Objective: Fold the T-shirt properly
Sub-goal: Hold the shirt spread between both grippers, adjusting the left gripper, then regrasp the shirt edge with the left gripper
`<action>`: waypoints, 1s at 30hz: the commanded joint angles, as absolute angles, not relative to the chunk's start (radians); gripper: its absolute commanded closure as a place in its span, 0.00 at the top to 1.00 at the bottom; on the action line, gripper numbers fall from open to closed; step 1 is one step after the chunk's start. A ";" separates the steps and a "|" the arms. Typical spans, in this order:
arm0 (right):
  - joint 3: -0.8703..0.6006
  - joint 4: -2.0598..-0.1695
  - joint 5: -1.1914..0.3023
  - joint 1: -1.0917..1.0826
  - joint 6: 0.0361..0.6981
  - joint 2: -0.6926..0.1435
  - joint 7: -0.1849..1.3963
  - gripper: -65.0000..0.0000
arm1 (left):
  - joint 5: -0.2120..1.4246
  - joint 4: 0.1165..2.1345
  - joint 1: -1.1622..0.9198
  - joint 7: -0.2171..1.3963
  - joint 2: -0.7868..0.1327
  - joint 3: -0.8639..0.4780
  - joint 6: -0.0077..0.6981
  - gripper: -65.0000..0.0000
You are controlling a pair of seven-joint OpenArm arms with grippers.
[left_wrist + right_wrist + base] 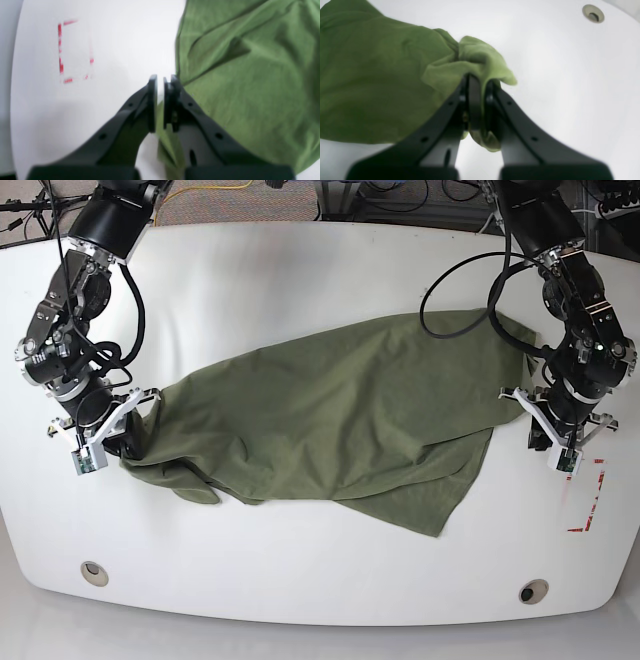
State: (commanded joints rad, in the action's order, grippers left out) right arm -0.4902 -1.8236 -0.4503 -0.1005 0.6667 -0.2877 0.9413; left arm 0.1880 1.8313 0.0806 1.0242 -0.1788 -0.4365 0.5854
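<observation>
Two round counter holes [534,591], near edge. One white counter [300,580], bearing one olive-green T-shirt [300,420], spread and creased between the arms. Right claw [480,82]: was closed on bunched T-shirt fabric. Left claw [160,80]: stood slightly open, near the T-shirt's edge.

Bright, diffuse light, source unseen. Base view: table [250,565] evenly lit, mostly sharp. Left wrist: shirt [250,87] soft, marks [60,50] left of it smeared. Right wrist: shirt edges crisper, its folds between the fingertips [465,85] paler than the darker cloth beside them.
</observation>
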 joint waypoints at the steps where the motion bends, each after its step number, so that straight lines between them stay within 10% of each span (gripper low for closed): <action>1: -0.490 -1.824 -0.450 -0.099 0.667 -0.285 0.941 0.00 | 0.188 1.824 0.074 1.024 -0.180 -0.441 0.585 0.00; 5: -0.490 -1.824 -0.452 -0.070 0.667 -0.283 0.940 0.00 | 0.188 1.770 0.054 1.029 -0.185 -0.450 0.587 0.02; 15: -0.490 -1.824 -0.453 -0.039 0.674 -0.282 0.937 0.00 | 0.193 1.636 0.028 1.026 -0.180 -0.568 0.590 0.67; 30: -0.490 -1.824 -0.452 -0.028 0.676 -0.262 0.935 0.00 | 0.194 1.429 0.035 0.961 -0.185 -0.544 0.619 0.68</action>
State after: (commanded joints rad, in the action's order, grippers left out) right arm -0.4902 -1.8236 -0.4519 -0.0284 0.6759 -0.2616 0.9352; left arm 0.1941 1.4293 0.0345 0.9613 -0.1849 -0.5439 0.6191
